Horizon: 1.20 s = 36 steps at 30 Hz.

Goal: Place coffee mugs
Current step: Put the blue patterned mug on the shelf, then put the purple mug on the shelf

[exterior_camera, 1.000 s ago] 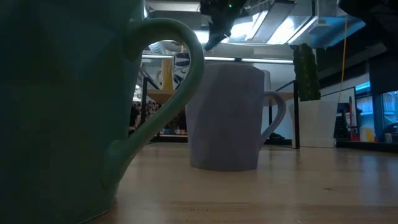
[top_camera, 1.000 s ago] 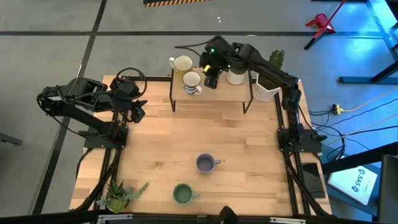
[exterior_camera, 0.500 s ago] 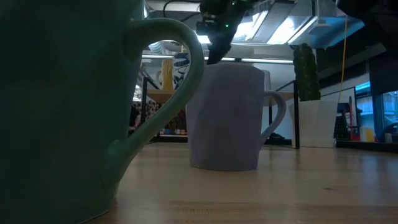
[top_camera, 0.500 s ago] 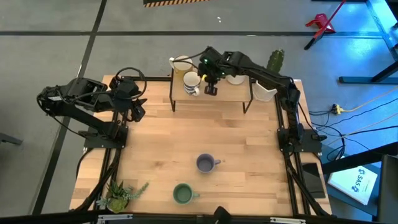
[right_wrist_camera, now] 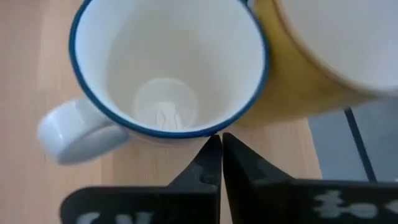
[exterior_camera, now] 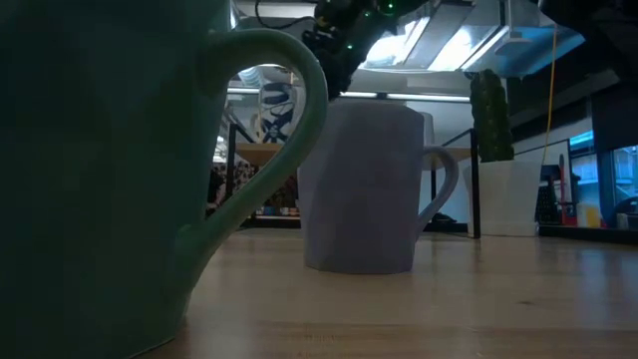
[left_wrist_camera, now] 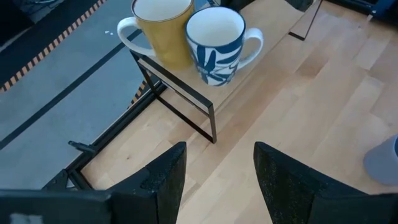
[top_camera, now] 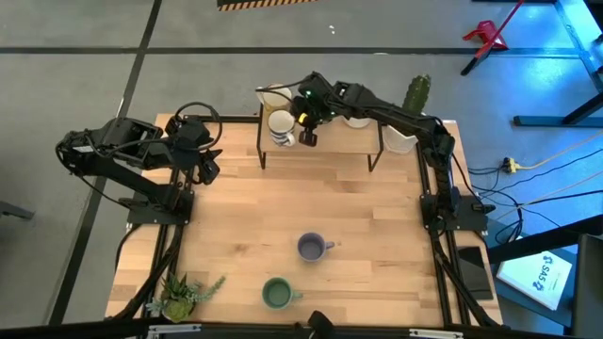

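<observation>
Right end effector (top_camera: 307,139) closed beside two mugs (top_camera: 280,125).

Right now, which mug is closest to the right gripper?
The white mug with the blue rim and leaf pattern on the shelf; the shut right gripper sits against its rim.

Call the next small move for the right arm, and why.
Probably nudge a little further or back off: the right end effector is shut, empty, its tips against the outer wall of the blue-rimmed white mug on the wooden shelf, which already touches the yellow mug. The left end effector waits open.
</observation>
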{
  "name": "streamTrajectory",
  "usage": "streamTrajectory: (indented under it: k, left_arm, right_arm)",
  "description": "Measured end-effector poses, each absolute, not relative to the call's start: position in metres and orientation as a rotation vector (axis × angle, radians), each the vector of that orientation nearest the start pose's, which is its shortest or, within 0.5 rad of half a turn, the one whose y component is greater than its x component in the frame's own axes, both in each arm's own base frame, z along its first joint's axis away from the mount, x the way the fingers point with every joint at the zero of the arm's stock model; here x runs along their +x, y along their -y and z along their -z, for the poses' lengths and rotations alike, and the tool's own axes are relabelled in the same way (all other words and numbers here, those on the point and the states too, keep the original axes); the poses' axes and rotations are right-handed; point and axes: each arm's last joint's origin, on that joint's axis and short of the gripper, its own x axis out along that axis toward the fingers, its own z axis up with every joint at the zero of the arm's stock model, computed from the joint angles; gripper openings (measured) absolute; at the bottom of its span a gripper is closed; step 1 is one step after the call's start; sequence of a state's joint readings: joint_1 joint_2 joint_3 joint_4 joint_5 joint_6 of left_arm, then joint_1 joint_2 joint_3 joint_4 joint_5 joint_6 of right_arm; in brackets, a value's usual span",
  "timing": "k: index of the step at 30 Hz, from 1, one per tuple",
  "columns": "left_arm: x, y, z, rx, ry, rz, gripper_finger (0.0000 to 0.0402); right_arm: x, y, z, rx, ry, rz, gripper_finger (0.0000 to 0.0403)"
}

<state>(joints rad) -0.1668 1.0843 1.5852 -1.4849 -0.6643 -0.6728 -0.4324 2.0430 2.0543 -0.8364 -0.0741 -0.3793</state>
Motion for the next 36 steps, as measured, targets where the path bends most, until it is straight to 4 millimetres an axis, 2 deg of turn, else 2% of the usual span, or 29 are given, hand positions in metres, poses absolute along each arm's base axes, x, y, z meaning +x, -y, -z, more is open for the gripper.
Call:
streamTrajectory:
  k: [5,10,15,18,20,23,26,28,32,36]
  left_arm:
    - [0.134,0.004,-0.432,-0.211,-0.706,-0.727,0.0183]
    - [0.132,0.004,-0.431,-0.202,-0.721,-0.731,0.0183]
    - [0.132,0.004,-0.43,-0.198,-0.728,-0.732,0.0182]
    - [0.131,0.004,-0.431,-0.198,-0.726,-0.731,0.0182]
    - [0.129,0.004,-0.431,-0.201,-0.722,-0.73,0.0183]
    - [0.129,0.004,-0.431,-0.201,-0.72,-0.728,0.0182]
    - [0.126,0.003,-0.432,-0.204,-0.713,-0.727,0.0182]
    - [0.125,0.003,-0.433,-0.206,-0.709,-0.726,0.0182]
    - [0.123,0.003,-0.433,-0.212,-0.708,-0.719,0.0182]
    - [0.122,0.003,-0.434,-0.222,-0.709,-0.707,0.0182]
  right_arm:
    - [0.414,0.188,-0.325,-0.133,-0.809,0.164,0.0001]
    - [0.417,0.19,-0.329,-0.18,-0.752,0.178,0.0001]
    - [0.415,0.186,-0.344,-0.2,-0.761,0.184,0.0001]
    - [0.405,0.181,-0.356,-0.213,-0.849,0.172,0.0001]
    - [0.394,0.173,-0.367,-0.187,-0.905,0.102,0.0001]
    - [0.374,0.152,-0.378,-0.097,-1.042,-0.042,0.0001]
    - [0.364,0.116,-0.378,-0.085,-1.229,-0.14,0.0001]
    - [0.369,0.089,-0.375,-0.138,-1.251,-0.167,0.0001]
    - [0.366,0.03,-0.379,-0.207,-1.219,-0.265,0.0001]
    - [0.365,-0.014,-0.357,-0.302,-1.346,-0.22,0.0006]
